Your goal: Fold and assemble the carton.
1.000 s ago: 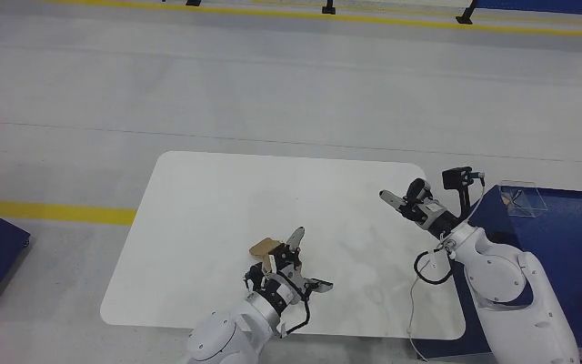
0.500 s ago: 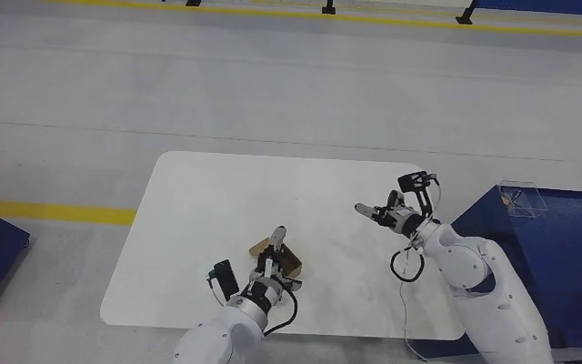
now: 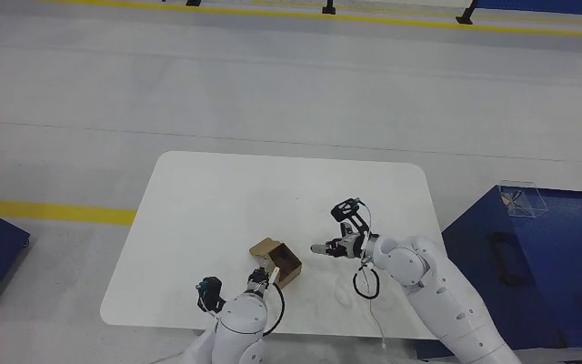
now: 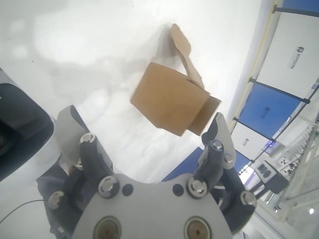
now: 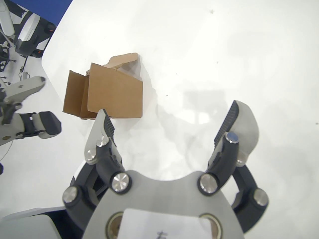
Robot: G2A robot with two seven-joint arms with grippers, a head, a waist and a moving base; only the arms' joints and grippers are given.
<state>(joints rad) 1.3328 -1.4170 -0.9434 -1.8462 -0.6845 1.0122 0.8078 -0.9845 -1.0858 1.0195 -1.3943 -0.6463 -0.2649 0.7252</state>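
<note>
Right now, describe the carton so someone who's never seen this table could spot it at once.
Find the white table; near its robot-side edge the left gripper and right gripper, both open, flank one spot. There lies the carton: a small brown cardboard box, half folded with a loose flap, the one brown thing on the white top.

Carton (image 3: 276, 258) hemmed by left pincer (image 3: 261, 275) and right pincer (image 3: 318, 247); free table (image 3: 200, 200) beyond.
</note>
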